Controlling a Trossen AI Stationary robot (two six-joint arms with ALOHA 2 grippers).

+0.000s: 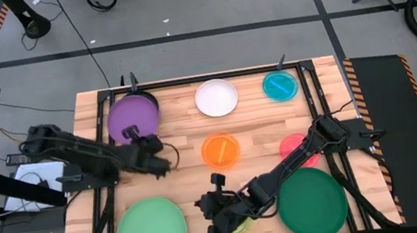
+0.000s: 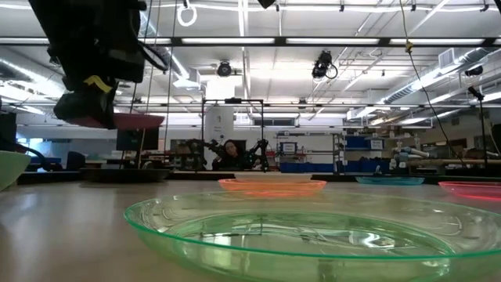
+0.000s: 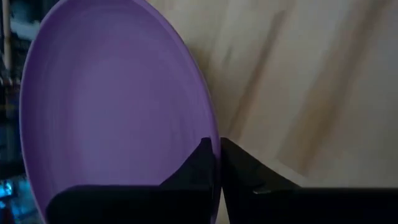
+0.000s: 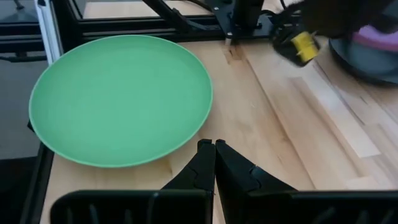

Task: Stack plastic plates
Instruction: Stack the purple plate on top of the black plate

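Note:
My left gripper (image 1: 133, 135) is shut on the purple plate (image 1: 133, 115), which hangs over the black plate (image 1: 151, 101) at the far left. My right gripper (image 1: 207, 207) is shut on nothing, raised near the front edge between the light green plate (image 1: 151, 232) and the dark green plate (image 1: 312, 202). The lime plate (image 2: 297, 227) lies flat below the right arm, partly hidden in the high view. The white plate (image 1: 216, 97), teal plate (image 1: 279, 85), orange plate (image 1: 221, 151) and pink plate (image 1: 293, 146) lie flat on the table. My left gripper pinches the purple plate's rim (image 3: 210, 134) between its two fingers, on the side nearest the table's front edge. The fingers slant down at it from the near side. The plate is lifted clear and about level (image 2: 135, 121), above the black plate.
A black metal frame (image 1: 311, 77) runs around the wooden tabletop. Bare wood lies between the orange plate and the purple plate, and between the white plate and the teal plate. A person sits in the room far behind the table (image 2: 230, 150).

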